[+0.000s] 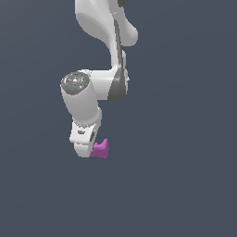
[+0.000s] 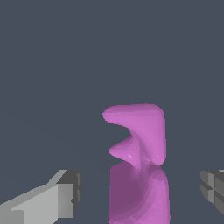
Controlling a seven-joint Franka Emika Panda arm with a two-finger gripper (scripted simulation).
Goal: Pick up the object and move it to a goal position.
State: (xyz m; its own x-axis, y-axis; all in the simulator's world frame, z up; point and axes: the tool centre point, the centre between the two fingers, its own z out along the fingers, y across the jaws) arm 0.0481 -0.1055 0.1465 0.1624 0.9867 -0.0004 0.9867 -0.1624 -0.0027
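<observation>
The object (image 1: 101, 149) is a small magenta-purple lump with pointed bumps, seen just to the exterior view's right of the white hand. In the wrist view the object (image 2: 141, 148) stands between my two grey fingers, one finger (image 2: 61, 199) on one side and the other finger (image 2: 213, 188) on the opposite side. A gap shows on each side of it. My gripper (image 2: 141, 192) is open around the object and does not touch it. In the exterior view my gripper (image 1: 94, 151) is mostly hidden behind the hand.
The white arm (image 1: 99, 83) reaches down from above in the exterior view. The background is a plain dark grey-blue surface (image 1: 185, 185) with no edges, other objects or goal marker in view.
</observation>
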